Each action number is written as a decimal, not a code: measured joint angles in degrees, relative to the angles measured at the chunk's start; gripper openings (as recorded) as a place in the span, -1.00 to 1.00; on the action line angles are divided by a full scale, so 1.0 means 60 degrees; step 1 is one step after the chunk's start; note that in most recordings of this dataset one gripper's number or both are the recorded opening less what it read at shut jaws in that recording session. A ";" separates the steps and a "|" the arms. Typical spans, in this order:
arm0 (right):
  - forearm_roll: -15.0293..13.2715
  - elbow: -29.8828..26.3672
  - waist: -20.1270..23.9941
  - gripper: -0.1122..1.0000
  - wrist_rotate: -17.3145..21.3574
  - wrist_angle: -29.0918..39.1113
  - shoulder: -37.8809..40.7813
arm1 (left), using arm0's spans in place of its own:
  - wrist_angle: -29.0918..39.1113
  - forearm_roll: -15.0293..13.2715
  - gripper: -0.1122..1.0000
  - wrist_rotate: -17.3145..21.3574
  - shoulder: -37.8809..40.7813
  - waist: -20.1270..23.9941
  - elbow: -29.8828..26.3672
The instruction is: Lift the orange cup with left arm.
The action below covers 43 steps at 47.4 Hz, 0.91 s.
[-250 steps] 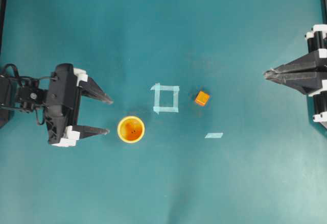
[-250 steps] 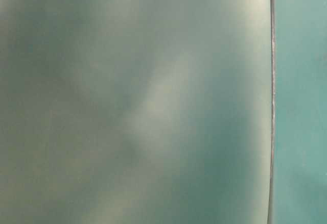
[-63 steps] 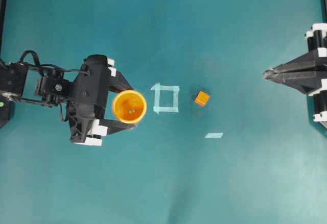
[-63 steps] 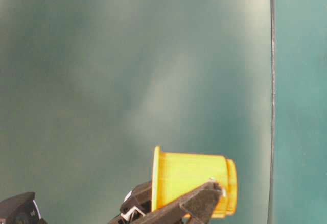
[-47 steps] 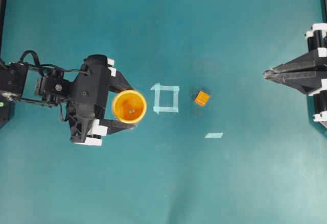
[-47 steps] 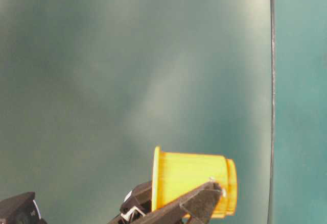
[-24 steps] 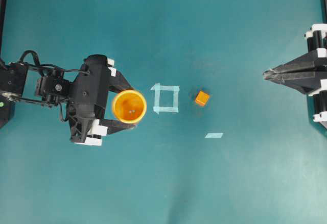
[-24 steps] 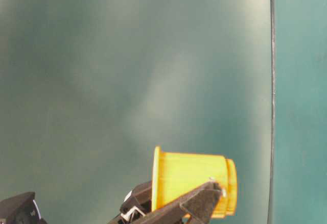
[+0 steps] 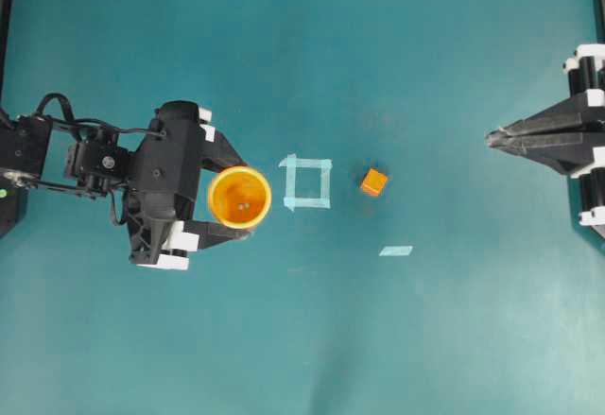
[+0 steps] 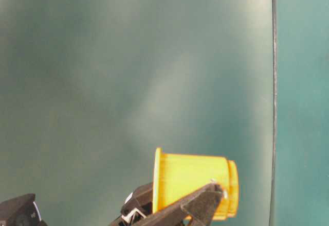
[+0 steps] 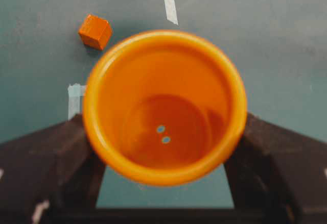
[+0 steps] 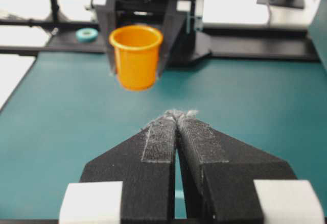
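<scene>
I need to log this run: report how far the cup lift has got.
Done: the left gripper has the orange cup clamped between its fingers, and the right wrist view shows the cup clear of the teal table. In hand: holding it aloft. Left: nothing visible; the right gripper sits shut, uninvolved.

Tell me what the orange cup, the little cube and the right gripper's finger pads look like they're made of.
Orange cup: probably moulded plastic, smooth and slightly glossy, with two small holes in its base. Orange cube: matte, sharp-edged; painted wood or plastic, cannot tell which. Right gripper finger pads: a dark, rough, grainy covering, fraying into fuzz at the tips, perhaps grip tape or foam.
</scene>
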 measured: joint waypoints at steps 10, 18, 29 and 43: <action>0.0000 0.0000 0.0000 -0.80 0.0000 0.0000 0.0000 | 0.0000 0.0000 0.35 0.0000 0.0000 0.0000 0.0000; 0.0000 0.0000 0.0000 -0.80 0.0000 0.0044 0.0000 | 0.0000 0.0000 0.35 0.0000 0.0000 0.0000 0.0000; 0.0000 -0.0015 0.0000 -0.80 0.0000 0.0132 -0.0015 | 0.0044 0.0000 0.35 0.0000 0.0000 0.0000 0.0000; 0.0000 -0.0015 0.0000 -0.80 0.0000 0.0132 0.0000 | 0.0044 0.0015 0.35 0.0000 0.0000 0.0000 0.0000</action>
